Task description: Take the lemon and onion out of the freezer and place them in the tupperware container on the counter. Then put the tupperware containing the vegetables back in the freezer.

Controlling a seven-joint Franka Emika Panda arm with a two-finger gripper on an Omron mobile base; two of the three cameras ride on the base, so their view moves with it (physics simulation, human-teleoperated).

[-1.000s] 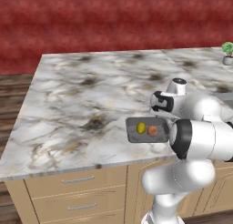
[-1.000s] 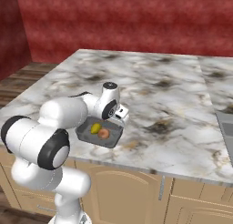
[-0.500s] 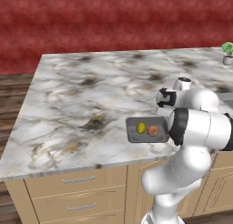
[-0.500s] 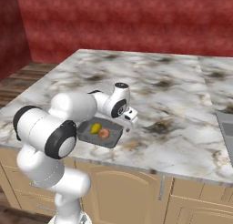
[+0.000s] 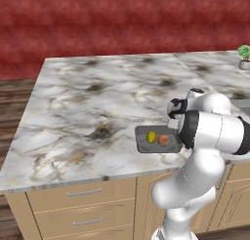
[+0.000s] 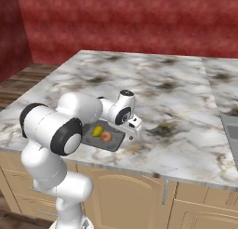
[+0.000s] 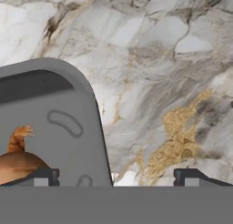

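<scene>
On the counter [image 5: 88, 112], near its front edge, sits the tupperware container [image 5: 144, 145] with the lemon [image 5: 151, 137] and the onion [image 5: 163, 139] side by side inside it, so the loading part looks done; the freezer return is what remains. Over the last second the arm has swung: its elbow has come up and to the right, closer to the tray, in the right base view, and the wrist has turned above the tray's end. Tray and both items have not shifted. My read: it is lining up to grab the container's edge.

Gripper [image 7: 116, 175] has its jaws spread wide, nothing between them. In the hand view one fingertip [image 7: 43, 175] sits over the tray floor just beside the onion [image 7: 18, 161], the other over bare marble, so the tray's rounded end wall [image 7: 91, 104] runs up between the two tips. Whether the tips touch the wall yet, cannot tell. From the right base view the gripper [image 6: 132, 129] hangs at the tray's end, onion [image 6: 106, 137] just beside it, lemon [image 6: 97, 131] one spot farther.
</scene>
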